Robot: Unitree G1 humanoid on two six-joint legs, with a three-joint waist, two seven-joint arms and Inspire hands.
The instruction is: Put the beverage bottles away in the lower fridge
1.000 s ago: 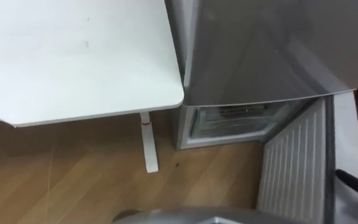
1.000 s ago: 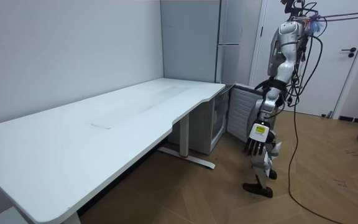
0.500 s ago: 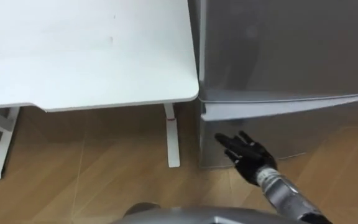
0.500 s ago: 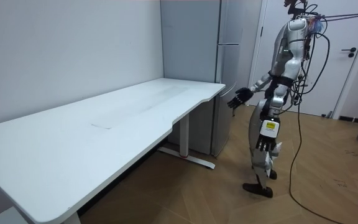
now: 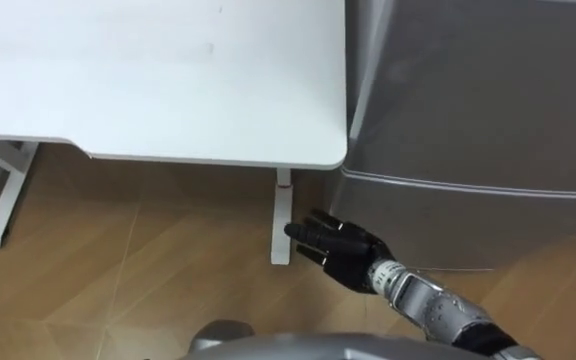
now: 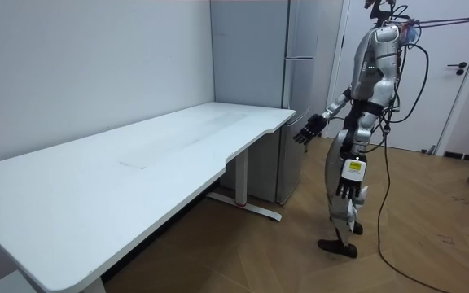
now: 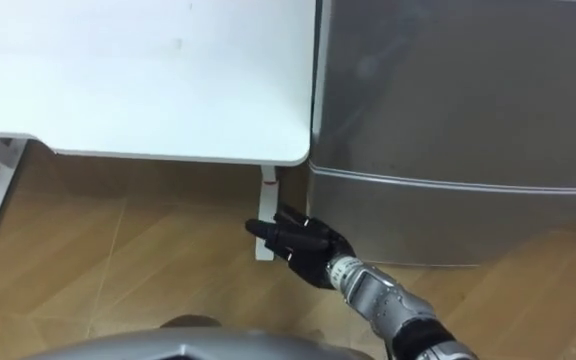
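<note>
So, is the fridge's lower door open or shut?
Shut: the lower door sits flush below the upper door, no inside showing.

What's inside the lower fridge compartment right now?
Nothing inside can be seen: the lower fridge door is shut and covers the interior, so its contents are hidden. The right hand hovers open before it, empty.

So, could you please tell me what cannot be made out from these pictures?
1. Inside of the fridge: hidden behind its shut doors in every view, so whether any drinks are in there cannot be told.
2. Top of the fridge: cut off by the upper edge in both eye views.
3. Lower door's near corner: partly covered by the open right hand in the eye views.
4. Table's far end: cut off by the left edge in the eye views.
</note>
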